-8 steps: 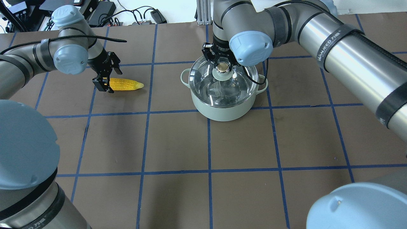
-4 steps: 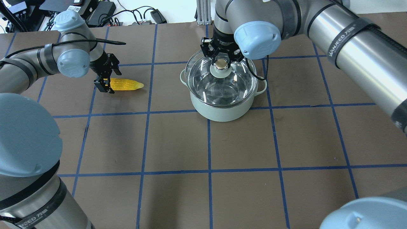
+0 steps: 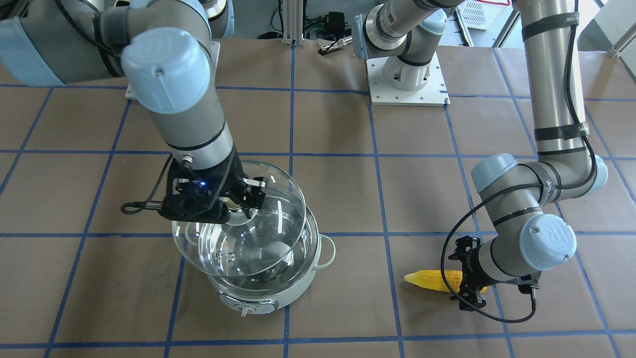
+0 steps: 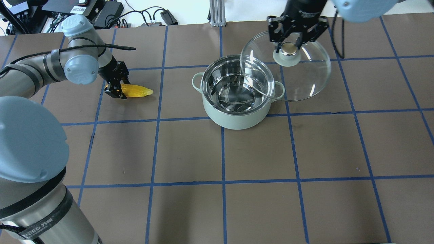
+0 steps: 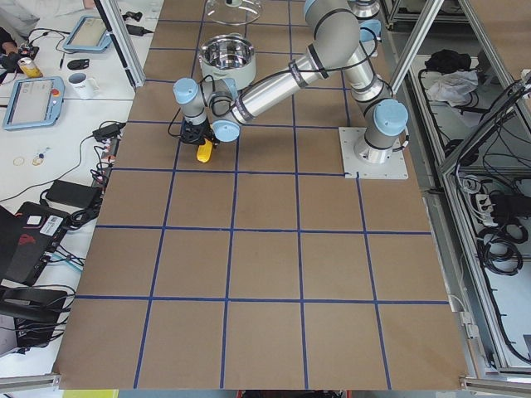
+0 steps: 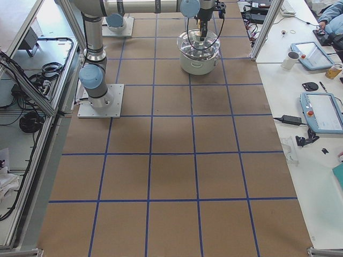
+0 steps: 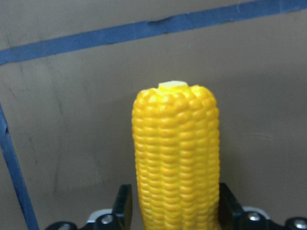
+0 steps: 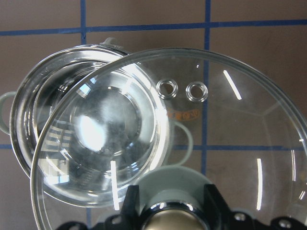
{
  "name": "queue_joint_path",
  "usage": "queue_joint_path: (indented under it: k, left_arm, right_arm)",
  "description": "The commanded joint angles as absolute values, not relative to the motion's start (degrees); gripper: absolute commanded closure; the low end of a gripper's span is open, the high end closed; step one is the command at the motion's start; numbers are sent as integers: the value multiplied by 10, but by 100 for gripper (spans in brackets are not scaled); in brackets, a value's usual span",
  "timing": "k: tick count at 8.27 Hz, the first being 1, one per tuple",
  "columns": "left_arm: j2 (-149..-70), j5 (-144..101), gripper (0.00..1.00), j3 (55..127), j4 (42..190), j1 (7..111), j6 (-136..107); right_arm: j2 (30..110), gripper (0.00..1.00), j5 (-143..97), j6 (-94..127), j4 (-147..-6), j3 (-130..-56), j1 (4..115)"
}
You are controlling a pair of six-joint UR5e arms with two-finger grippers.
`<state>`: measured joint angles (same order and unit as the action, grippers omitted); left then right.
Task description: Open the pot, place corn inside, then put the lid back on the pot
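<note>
The right arm drops in from the top right of the overhead view, wrist turned straight down. The right tool [image 4: 289, 45] is clamped tight on the gold knob [image 4: 289, 48] of the lid [image 4: 305, 79]. The lid is off the pot [image 4: 237, 118] and hangs in the air. It is tilted, and its lower left edge overlaps the pot's right rim in that view. From the wrist camera, the glass dome fills the frame, with the pot's shiny steel inside showing through it on the left.

The pot stands open on the table [image 4: 190, 149], just above centre in the overhead view, with one loop handle on each side.

At the upper left of the overhead view, the left arm stretches in from the frame's left edge. Its forearm is low and its wrist is bent down to the table. The left tool [image 4: 115, 90] sits at the blunt end of the corn [image 4: 137, 90]. In the wrist view its fingers [image 7: 123, 208] are on both sides of the cob, not yet closed on it. The corn lies flat on the table, well to the left of the pot, with its pointed end towards the pot.
</note>
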<state>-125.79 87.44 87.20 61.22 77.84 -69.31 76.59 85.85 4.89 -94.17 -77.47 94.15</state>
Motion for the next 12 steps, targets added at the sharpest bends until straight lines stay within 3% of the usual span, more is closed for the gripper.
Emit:
queue_joint_path:
  k: [1, 4, 7, 12]
  left_arm:
    - [-1252, 870, 100, 872, 607, 779, -687]
    - [-1183, 880, 100, 874, 613, 780, -720]
    - [-1095, 873, 100, 874, 618, 856, -806]
    - [-1093, 871, 100, 874, 597, 1028, -971]
  right_arm:
    - [825, 77, 895, -141, -879, -773, 841]
    - [842, 78, 904, -304, -861, -775, 718]
    - [834, 80, 904, -342, -864, -780, 701]
    - [834, 81, 905, -345, -864, -781, 699]
